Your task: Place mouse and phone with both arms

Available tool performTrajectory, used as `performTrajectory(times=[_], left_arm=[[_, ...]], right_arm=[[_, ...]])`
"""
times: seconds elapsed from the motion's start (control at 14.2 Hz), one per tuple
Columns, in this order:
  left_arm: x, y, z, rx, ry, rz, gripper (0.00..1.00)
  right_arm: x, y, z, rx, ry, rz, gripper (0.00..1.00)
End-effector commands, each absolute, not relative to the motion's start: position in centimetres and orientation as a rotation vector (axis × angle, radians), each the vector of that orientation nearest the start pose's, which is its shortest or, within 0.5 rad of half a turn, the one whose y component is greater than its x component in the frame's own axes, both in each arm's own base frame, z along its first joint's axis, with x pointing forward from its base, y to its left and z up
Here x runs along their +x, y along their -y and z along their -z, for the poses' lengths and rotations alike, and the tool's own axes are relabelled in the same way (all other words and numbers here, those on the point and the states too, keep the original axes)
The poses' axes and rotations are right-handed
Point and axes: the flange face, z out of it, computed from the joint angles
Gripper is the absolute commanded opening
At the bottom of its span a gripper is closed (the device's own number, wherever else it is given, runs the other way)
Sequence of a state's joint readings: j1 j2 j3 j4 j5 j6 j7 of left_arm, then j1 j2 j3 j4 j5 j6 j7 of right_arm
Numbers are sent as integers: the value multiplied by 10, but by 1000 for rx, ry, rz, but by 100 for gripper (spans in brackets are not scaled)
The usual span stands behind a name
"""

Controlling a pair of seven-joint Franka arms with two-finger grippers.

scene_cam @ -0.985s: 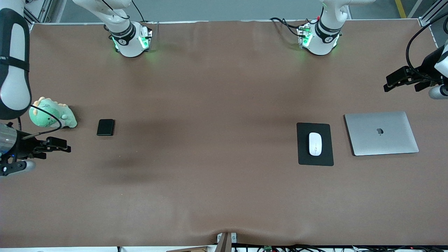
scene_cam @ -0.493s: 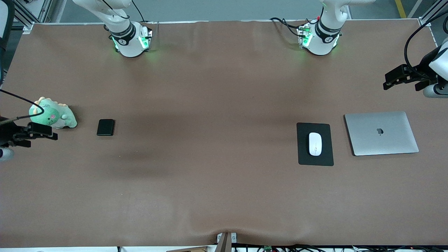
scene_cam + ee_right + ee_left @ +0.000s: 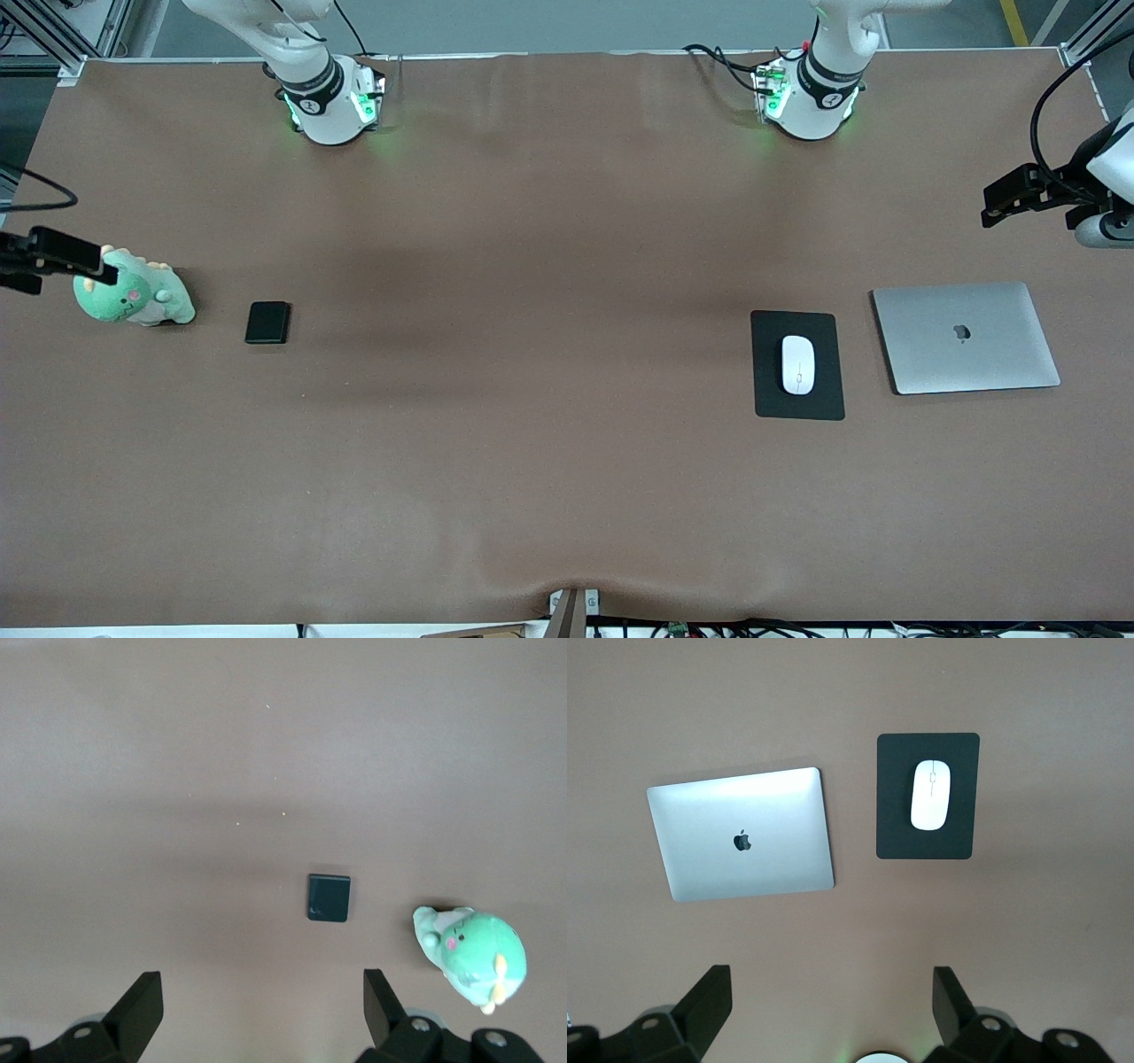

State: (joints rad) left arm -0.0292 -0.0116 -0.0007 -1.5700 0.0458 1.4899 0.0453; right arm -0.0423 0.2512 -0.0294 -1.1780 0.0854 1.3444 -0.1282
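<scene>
Front view, mouse [image 3: 798,364] on black pad [image 3: 796,403] beside laptop [image 3: 966,337], phone [image 3: 267,322] beside green plush [image 3: 133,292], left tool [image 3: 833,1005] and right tool [image 3: 261,1010] both spread wide, empty, raised over table [image 3: 532,461].

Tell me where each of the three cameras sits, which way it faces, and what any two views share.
Front view: high across the table, facing both bases; shows the left gripper, right gripper, phone, mouse.
Left wrist view: on the left arm, looking down past its open gripper at the mouse on the mouse pad and the laptop.
Right wrist view: on the right arm, looking down past its open gripper at the phone and plush toy.
Each wrist view shares its objects with the front view.
</scene>
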Motion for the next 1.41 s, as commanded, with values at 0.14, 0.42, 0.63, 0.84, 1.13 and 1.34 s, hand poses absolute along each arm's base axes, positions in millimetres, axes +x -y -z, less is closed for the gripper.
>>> performTrajectory(times=[0.14,0.42,0.63,0.84,1.13,1.34], left_arm=[[542,9,-629,-3070,-147,-115,100],[542,10,-628,-3068,-149,-120,100],[541,10,-629,-3071,-147,-117,100],[540,9,-630,-3089,-116,-110,100],[539,9,-630,-3089,-114,-112,100],[539,9,-631,-3089,-114,-110,100]], right_arm=[[547,18,-651,-3081,87,-134,100],[517,19,-645,-3079,82,-152,100],[505,7,-639,-3095,124,-185,100],[510,14,-650,-3101,108,-145,100],[525,26,-660,-3105,82,-96,100],[526,27,-660,-3107,86,-94,100]])
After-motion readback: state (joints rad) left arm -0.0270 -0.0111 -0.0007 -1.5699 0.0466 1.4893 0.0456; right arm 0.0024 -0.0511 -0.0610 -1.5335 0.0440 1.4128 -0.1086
